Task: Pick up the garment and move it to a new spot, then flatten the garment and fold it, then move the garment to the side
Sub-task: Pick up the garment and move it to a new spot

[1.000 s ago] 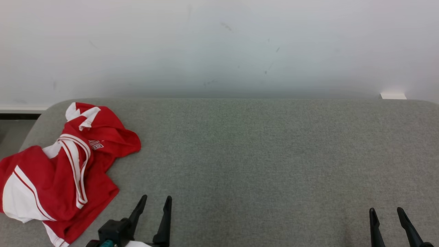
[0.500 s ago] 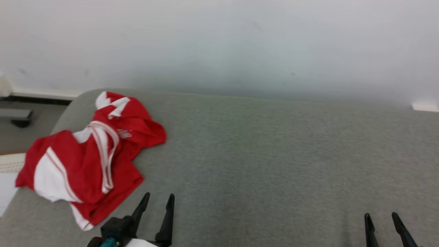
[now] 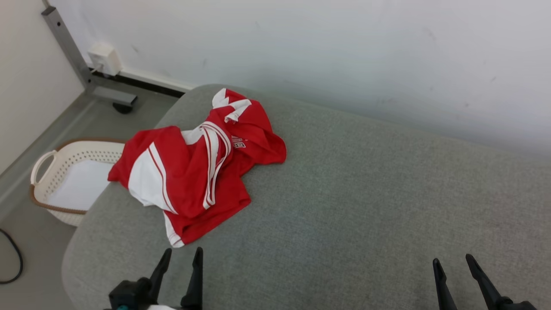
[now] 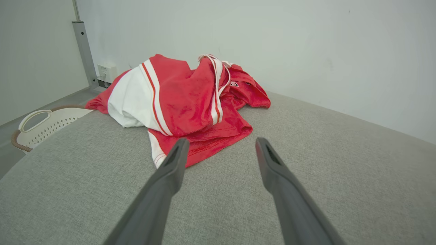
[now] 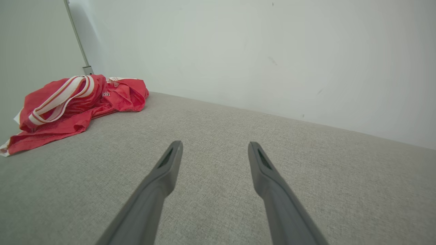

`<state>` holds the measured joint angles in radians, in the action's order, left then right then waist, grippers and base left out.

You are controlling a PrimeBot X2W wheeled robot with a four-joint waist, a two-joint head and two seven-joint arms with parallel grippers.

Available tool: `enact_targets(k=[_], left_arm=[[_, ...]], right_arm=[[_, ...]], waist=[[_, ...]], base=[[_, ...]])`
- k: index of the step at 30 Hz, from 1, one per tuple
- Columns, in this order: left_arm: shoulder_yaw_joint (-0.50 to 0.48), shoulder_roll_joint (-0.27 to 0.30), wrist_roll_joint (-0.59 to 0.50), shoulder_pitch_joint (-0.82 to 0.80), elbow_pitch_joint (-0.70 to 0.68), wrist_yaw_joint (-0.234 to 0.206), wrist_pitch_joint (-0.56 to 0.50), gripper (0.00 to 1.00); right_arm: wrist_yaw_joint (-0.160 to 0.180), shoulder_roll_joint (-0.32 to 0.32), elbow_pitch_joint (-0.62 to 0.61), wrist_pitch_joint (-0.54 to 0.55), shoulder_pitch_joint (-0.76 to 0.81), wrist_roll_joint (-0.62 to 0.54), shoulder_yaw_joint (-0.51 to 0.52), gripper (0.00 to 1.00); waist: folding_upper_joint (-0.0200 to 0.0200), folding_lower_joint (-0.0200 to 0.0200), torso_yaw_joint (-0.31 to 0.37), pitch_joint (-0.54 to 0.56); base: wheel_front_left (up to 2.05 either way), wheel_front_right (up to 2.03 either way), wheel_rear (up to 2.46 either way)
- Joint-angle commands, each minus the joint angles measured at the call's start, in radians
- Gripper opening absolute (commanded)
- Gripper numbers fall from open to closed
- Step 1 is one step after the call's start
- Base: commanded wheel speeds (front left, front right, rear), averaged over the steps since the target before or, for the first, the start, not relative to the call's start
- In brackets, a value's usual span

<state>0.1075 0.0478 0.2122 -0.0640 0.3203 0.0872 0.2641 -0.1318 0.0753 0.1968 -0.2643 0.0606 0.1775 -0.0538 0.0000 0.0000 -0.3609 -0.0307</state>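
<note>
Grey fabric covers the bench (image 3: 366, 193). The red-and-white garment (image 3: 193, 168) lies crumpled at its left end, untouched. The left gripper (image 3: 183, 249) and right gripper (image 3: 452, 258) hover empty, jaws open. The pick-up looks not yet begun; next, the left gripper likely needs to reach forward and pinch the near hem.

The garment (image 3: 198, 172) lies on the couch's (image 3: 366, 193) left end, to the right of a basket (image 3: 64, 181).
</note>
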Motion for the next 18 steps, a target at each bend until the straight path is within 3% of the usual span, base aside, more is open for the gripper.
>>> enact_targets(k=[1, 6, 11, 18], left_arm=[[-0.006, 0.005, 0.019, -0.012, -0.011, -0.004, 0.001, 1.00], [-0.037, 0.005, 0.042, -0.107, -0.031, -0.005, 0.001, 1.00], [-0.093, 0.006, 0.015, -0.300, 0.000, 0.000, 0.001, 1.00], [-0.137, 0.042, 0.003, -0.619, 0.243, -0.024, 0.001, 1.00]], right_arm=[[0.002, 0.015, -0.001, 0.000, -0.021, -0.004, -0.003, 1.00], [0.002, 0.041, -0.020, 0.000, -0.067, -0.011, -0.016, 1.00], [0.002, 0.089, -0.043, 0.000, -0.130, -0.028, -0.010, 1.00], [0.002, 0.179, -0.087, 0.000, -0.180, -0.049, 0.019, 1.00]], waist=[[0.0000, 0.0000, -0.014, -0.035], [0.0000, 0.0000, 0.005, -0.120], [0.0000, 0.0000, 0.023, -0.254], [0.0000, 0.0000, 0.037, -0.417]], base=[[0.00, 0.00, 0.00], [0.00, 0.00, 0.00], [0.00, 0.00, 0.00], [0.00, 0.00, 0.00]])
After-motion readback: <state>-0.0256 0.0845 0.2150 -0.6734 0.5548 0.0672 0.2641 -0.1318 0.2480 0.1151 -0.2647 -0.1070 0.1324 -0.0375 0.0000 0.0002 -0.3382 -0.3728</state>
